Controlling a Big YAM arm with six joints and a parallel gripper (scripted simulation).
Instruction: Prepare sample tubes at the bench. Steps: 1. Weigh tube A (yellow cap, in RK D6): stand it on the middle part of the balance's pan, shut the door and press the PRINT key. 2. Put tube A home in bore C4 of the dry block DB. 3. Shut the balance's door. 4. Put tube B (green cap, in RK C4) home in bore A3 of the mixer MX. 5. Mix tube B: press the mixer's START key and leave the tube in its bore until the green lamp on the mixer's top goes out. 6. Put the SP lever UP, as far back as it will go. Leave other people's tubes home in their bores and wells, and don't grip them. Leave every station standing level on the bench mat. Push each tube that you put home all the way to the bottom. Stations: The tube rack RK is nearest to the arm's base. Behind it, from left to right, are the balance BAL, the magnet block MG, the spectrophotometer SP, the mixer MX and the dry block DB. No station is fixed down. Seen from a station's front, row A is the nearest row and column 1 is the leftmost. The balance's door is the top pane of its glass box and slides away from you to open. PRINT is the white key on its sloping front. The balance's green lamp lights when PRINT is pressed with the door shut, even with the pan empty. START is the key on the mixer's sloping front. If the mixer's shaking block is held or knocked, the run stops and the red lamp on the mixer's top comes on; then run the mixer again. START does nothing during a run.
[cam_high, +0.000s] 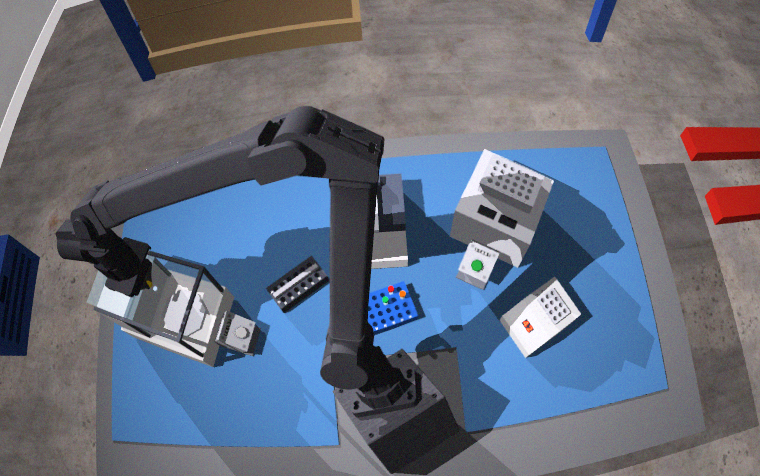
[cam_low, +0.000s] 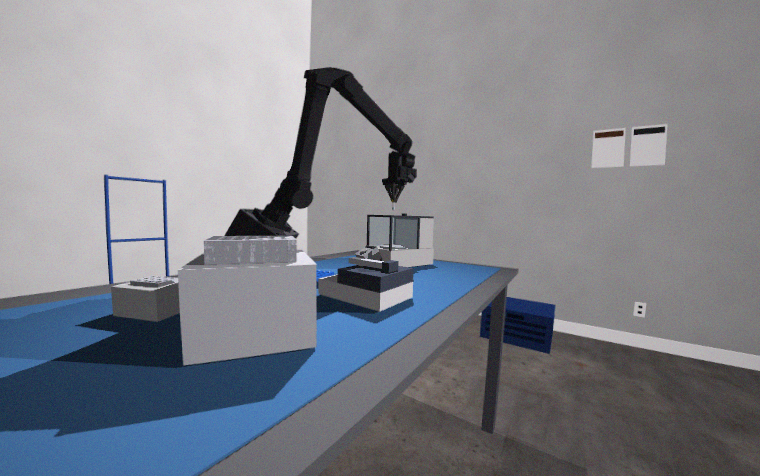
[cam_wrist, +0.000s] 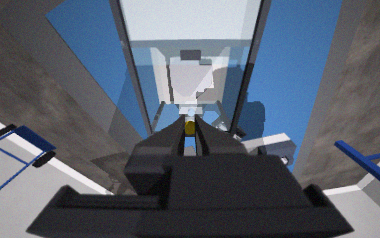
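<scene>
My gripper (cam_high: 147, 282) (cam_low: 394, 200) (cam_wrist: 189, 119) is shut on tube A by its yellow cap (cam_high: 149, 284) (cam_wrist: 190, 128); the tube hangs upright, tip down, above the balance (cam_high: 212, 358) (cam_low: 417, 257). The balance's top is open, with the door pane (cam_high: 112, 302) slid to the far end. The pan inside bears no tube. The white PRINT key (cam_high: 242, 332) is on the sloping front. Tube B's green cap (cam_high: 385, 299) stands in the blue rack (cam_high: 416, 315). The mixer (cam_high: 468, 210) (cam_low: 246, 313) has a green START key (cam_high: 476, 265). The dry block (cam_high: 527, 342) is at the right. The SP lever's position is unclear.
Red (cam_high: 390, 289) and orange (cam_high: 402, 293) caps stand in the rack near tube B. The magnet block (cam_high: 297, 284) lies right of the balance. The spectrophotometer (cam_high: 392, 246) (cam_low: 367, 294) is partly behind my arm. Glass walls and dark frame bars surround the pan.
</scene>
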